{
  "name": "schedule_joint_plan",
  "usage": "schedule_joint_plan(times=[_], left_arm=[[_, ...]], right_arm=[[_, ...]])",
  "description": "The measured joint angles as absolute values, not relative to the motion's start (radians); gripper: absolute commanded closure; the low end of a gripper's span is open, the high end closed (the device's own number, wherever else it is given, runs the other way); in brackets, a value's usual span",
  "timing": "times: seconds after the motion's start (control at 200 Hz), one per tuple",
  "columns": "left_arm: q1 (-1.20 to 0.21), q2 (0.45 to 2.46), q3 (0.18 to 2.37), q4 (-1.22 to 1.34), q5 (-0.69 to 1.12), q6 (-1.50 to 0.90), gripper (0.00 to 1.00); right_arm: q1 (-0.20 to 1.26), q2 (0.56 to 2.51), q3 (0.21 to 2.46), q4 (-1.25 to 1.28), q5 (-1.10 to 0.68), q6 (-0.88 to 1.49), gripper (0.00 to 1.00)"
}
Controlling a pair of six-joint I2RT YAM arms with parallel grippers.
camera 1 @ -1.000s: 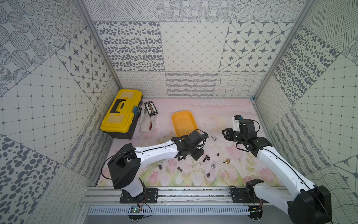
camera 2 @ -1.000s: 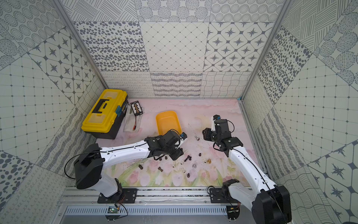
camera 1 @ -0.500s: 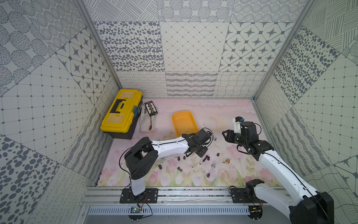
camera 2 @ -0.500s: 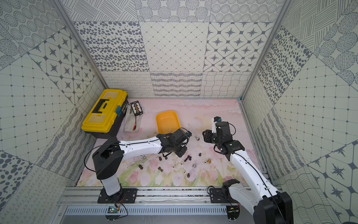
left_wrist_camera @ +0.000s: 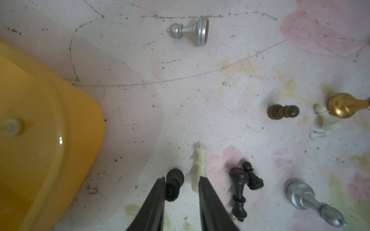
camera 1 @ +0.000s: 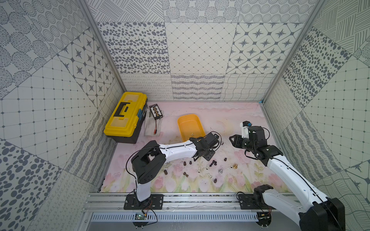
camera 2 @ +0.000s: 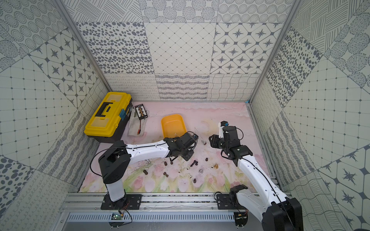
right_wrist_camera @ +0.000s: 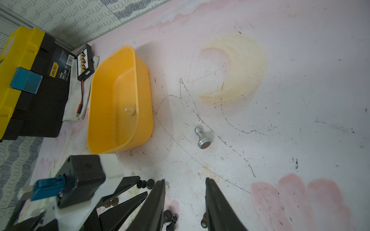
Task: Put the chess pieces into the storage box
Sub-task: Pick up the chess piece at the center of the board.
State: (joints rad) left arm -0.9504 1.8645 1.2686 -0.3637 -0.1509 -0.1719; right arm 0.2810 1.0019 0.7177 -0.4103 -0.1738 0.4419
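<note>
Left claw (left_wrist_camera: 182, 181) low in the scatter; both claws apart, nothing clamped.
Nearest us, chess pieces (camera 1: 220, 171) lie toppled on the counter (camera 1: 230, 118). A black piece (left_wrist_camera: 173, 185) and a cream piece (left_wrist_camera: 201, 166) sit in the left claw's gap. We judge them light, stiff and prone to rolling, so pinch across the stem. Right claw (right_wrist_camera: 185, 181) hangs empty. Storage box (camera 1: 187, 115) beyond holds one cream pawn (right_wrist_camera: 129, 111).
</note>
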Motion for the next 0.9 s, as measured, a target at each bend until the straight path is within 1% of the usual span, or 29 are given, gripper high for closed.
schedule_joint_plan(times=[0.41, 0.61, 0.655, 0.715, 0.79, 0.9], left_arm=[[-0.951, 1.816, 1.229, -0.37, -0.161, -0.18, 0.65], [-0.951, 1.843, 1.239, -0.379, -0.159, -0.18, 0.66], [-0.951, 1.855, 1.244, -0.381, -0.16, -0.18, 0.67], [-0.951, 1.868, 1.249, -0.384, -0.16, -0.18, 0.71], [-0.951, 1.882, 1.253, -0.386, -0.16, -0.179, 0.72], [-0.951, 1.892, 1.26, -0.385, -0.161, -0.18, 0.76]], right_arm=[[0.281, 1.016, 0.704, -0.392, -0.202, 0.443, 0.6], [0.281, 1.016, 0.703, -0.39, -0.204, 0.443, 0.6], [0.281, 1.019, 0.703, -0.39, -0.207, 0.443, 0.6], [0.281, 1.027, 0.703, -0.387, -0.21, 0.443, 0.59], [0.281, 1.036, 0.703, -0.385, -0.214, 0.445, 0.59], [0.281, 1.037, 0.702, -0.383, -0.217, 0.446, 0.59]])
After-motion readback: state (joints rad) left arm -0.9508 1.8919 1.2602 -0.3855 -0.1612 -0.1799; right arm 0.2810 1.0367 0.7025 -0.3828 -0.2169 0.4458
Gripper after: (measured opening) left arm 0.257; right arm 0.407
